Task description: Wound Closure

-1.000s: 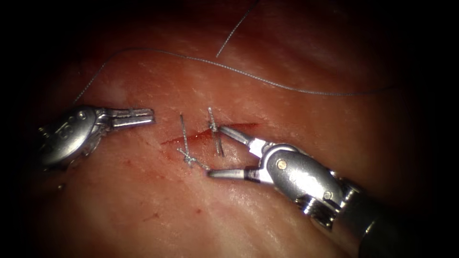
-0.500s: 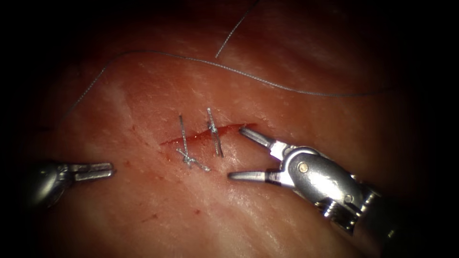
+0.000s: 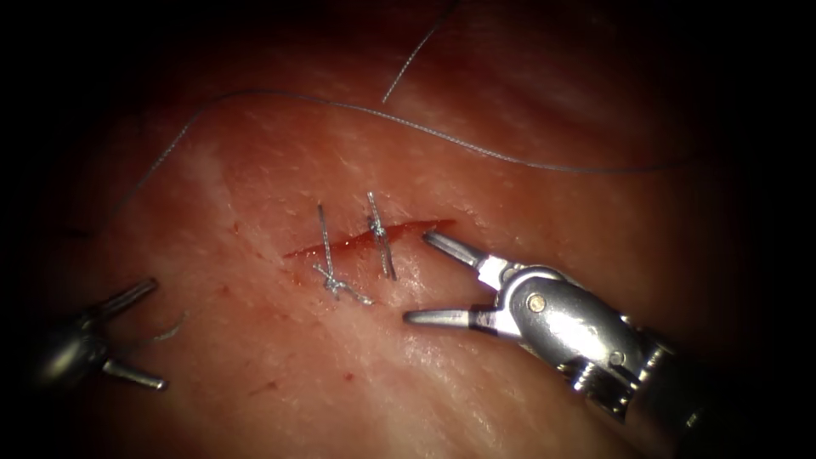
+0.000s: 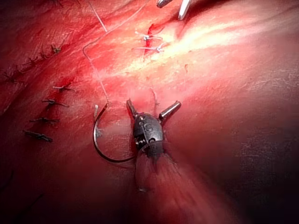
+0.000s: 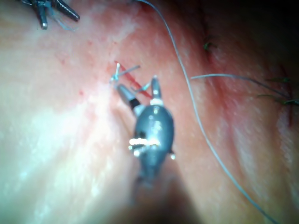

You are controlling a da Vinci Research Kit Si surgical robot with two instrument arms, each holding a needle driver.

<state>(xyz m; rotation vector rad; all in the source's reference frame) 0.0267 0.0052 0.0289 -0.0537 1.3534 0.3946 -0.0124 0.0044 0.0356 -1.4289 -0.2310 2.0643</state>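
Nearest, the right gripper (image 3: 429,280) stands with jaws apart, holding nothing, at the right end of the cut (image 3: 365,240). Two stitches (image 3: 353,246) cross the cut; its right end is unstitched. Left of the cut, the left gripper (image 3: 149,336) is spread and empty, the needle (image 4: 100,140) lying free on the tissue (image 3: 527,195) beside it. Beyond the cut, loose thread (image 3: 442,134) crosses open tissue.

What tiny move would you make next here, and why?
Probably shut the left claw on the thin curved steel needle, lying loose on the pink tissue beside its open jaws. The right claw, near the red cut, is open and empty too.
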